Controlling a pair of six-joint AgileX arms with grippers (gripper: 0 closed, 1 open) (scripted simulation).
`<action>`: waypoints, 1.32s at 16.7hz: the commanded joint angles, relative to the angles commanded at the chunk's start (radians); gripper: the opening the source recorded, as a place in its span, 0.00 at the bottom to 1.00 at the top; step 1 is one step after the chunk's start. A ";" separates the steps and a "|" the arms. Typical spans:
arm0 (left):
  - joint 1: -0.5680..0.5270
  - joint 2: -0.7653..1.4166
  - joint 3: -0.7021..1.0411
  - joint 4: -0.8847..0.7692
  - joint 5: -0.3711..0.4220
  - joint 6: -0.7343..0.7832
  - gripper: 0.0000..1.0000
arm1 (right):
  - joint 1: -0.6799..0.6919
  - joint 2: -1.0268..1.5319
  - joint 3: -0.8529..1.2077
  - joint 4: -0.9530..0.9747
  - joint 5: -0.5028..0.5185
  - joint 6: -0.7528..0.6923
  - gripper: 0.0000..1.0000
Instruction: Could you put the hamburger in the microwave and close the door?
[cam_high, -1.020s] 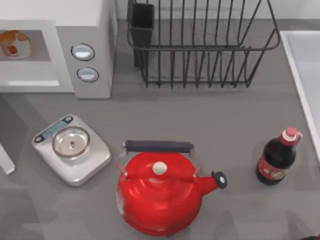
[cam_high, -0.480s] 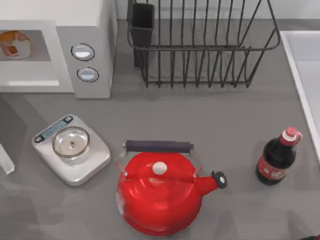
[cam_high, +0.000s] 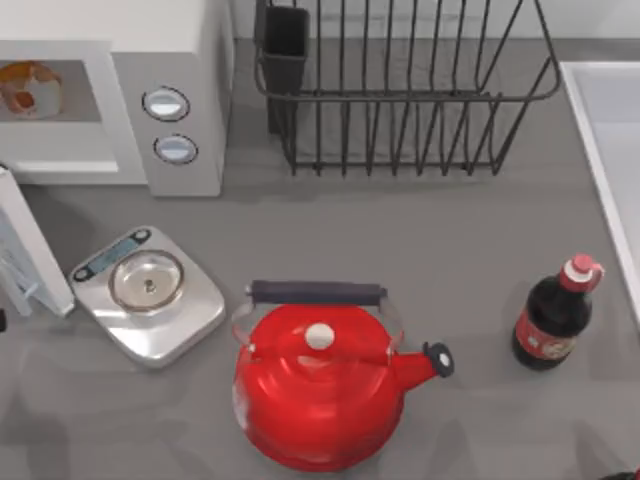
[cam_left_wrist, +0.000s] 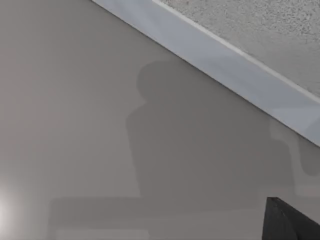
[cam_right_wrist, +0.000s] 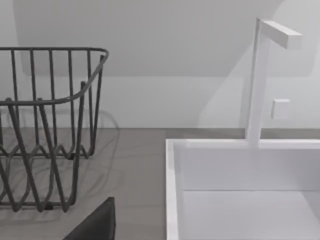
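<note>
Already inside: the hamburger (cam_high: 30, 88) sits in the grey cavity of the microwave (cam_high: 170, 60), at the table's far left corner. Placing looks done; closing is the step in hand. The door (cam_high: 30, 250) stands partly swung, a white panel angled out from the left edge of the top view, its free end close beside the silver scale (cam_high: 148, 293), possibly touching its corner; cannot tell which.

Grippers: the left wrist view gives a plain pale surface, a light strip and one dark corner of hardware; the right wrist view gives the wire rack (cam_right_wrist: 45, 125), the white sink (cam_right_wrist: 240, 185) with its faucet (cam_right_wrist: 262, 80), and a dark edge low down. Finger state of either: cannot tell. The right arm looks parked off the near right corner.

Next move, as I judge it: push the door's outer face round toward the cavity until it shuts flush.

Room:
- the scale crowds the door's sweep, risk of nudging it
- red kettle (cam_high: 320, 385) near the scale, apart from the door
- dark bottle (cam_high: 555, 315) well apart at right
- bare grey tabletop (cam_high: 420, 220) between rack and kettle
</note>
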 joint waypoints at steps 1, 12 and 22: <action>-0.030 -0.010 -0.006 0.001 -0.018 -0.021 0.00 | 0.000 0.000 0.000 0.000 0.000 0.000 1.00; -0.289 -0.099 -0.060 0.007 -0.196 -0.220 0.00 | 0.000 0.000 0.000 0.000 0.000 0.000 1.00; -0.296 0.123 0.077 0.100 -0.192 -0.224 0.00 | 0.000 0.000 0.000 0.000 0.000 0.000 1.00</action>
